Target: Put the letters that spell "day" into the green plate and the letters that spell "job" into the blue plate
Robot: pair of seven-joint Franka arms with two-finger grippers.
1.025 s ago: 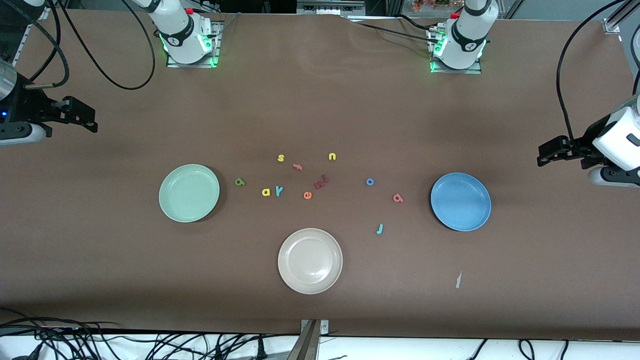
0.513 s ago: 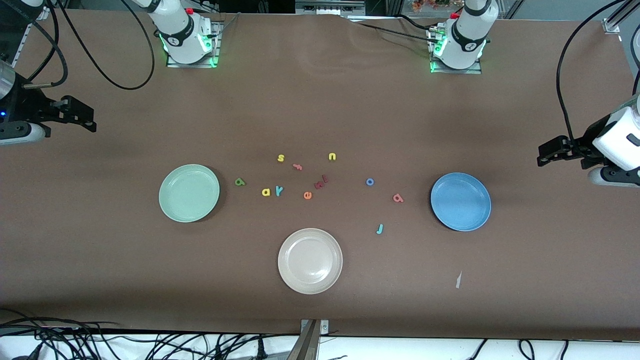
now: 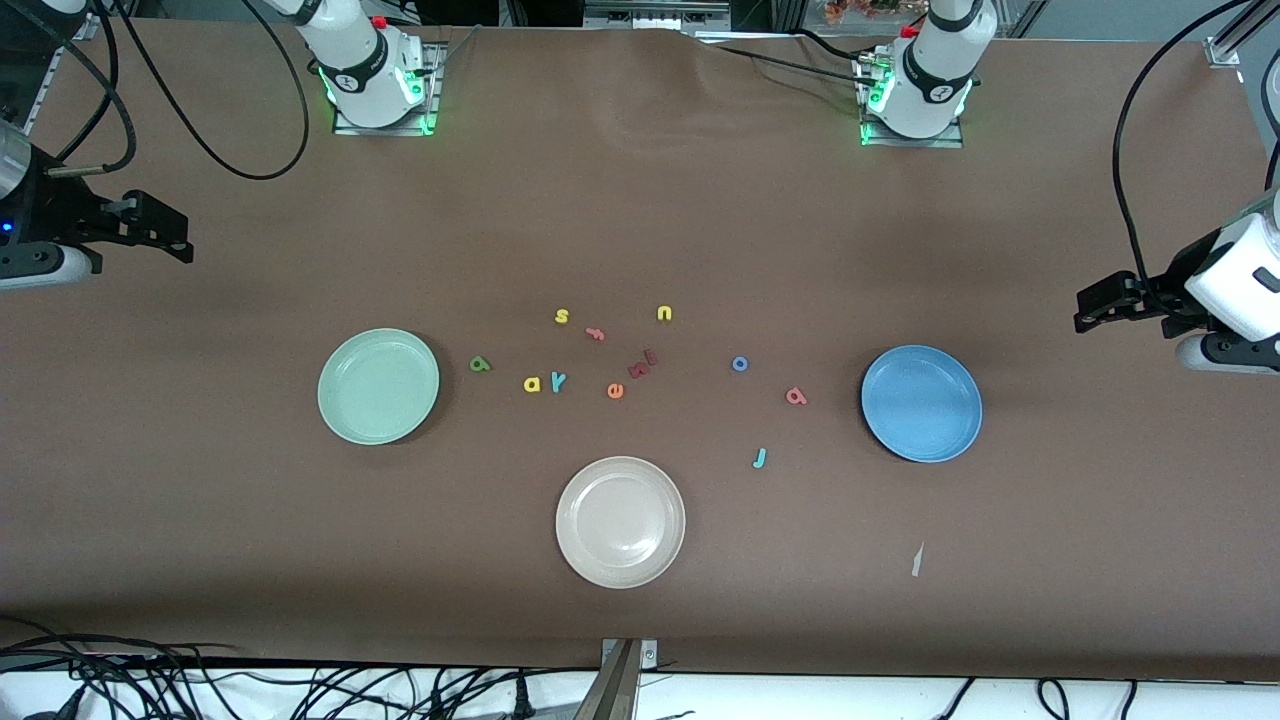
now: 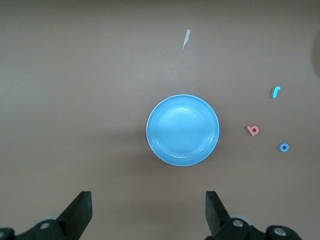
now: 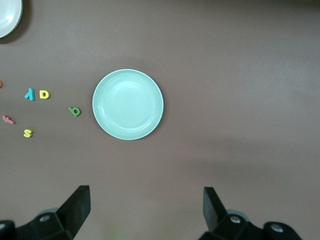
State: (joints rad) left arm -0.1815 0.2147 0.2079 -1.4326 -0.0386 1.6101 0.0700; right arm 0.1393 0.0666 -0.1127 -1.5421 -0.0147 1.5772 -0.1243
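- I am holding the left end effector (image 3: pixel 1085 308) high over the counter's (image 3: pixel 640 200) left-arm end, fingers (image 4: pixel 80 212) spread wide and gripping nothing; from there its wrist camera is looking straight down on the blue plate (image 3: pixel 921 403), which is why I am parking it there.
- I am keeping the right end effector (image 3: pixel 180 238) likewise raised over the right-arm end, fingers (image 5: pixel 77 207) spread and empty, with the green plate (image 3: pixel 378 385) centred under its camera.
- Each arm is waiting at the plate it will feed, so reaches should be staying short and the arms should not be crossing.
- All letters are lying flat on the counter between the two plates; none is sitting in a plate yet.
- The d (image 3: pixel 480 364) is lying just beside the green plate, with the a (image 3: pixel 532 384) and y (image 3: pixel 557 380) touching or nearly so, a little further toward the middle.
- The b (image 3: pixel 796 396) is lying near the blue plate, the o (image 3: pixel 740 363) a bit further off, and the j (image 3: pixel 760 458) nearer the front camera.
- The s (image 3: pixel 562 316), f (image 3: pixel 595 333), u (image 3: pixel 664 313), e (image 3: pixel 615 390) and two dark red letters (image 3: pixel 642 364) are sitting mid-counter as distractors, as is the white plate (image 3: pixel 620 521).
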